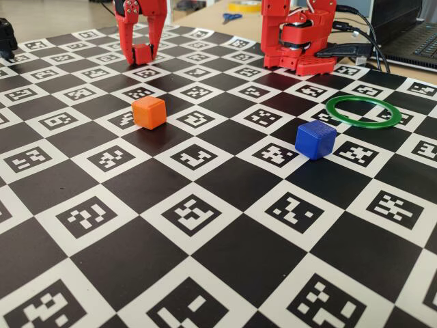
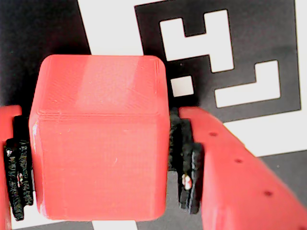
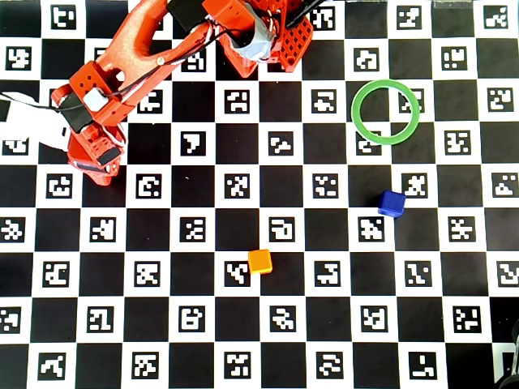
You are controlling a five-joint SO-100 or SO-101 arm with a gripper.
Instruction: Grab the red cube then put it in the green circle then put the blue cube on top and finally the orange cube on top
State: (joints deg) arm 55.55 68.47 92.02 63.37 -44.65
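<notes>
Jaws of the gripper [image 2: 100, 163] are clenched on the red cube [image 2: 98, 139], both black pads pressed against its 2 side faces; in the fixed view it hangs near the board's far left. Carrying it to the green circle [image 1: 363, 111], well apart on the right, risks a slip if the smooth faces twist. Dropping off-centre could nudge the thin ring. 2 cubes wait: blue cube [image 1: 315, 139] close by the ring, orange cube [image 1: 149, 112] mid-board.

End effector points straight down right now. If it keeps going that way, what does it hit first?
Likely the checkered mat. The end effector points down with the red cube clamped between its fingers, so the cube's underside would touch first. Nothing else shows beneath it, though its height above the mat is unclear.
</notes>
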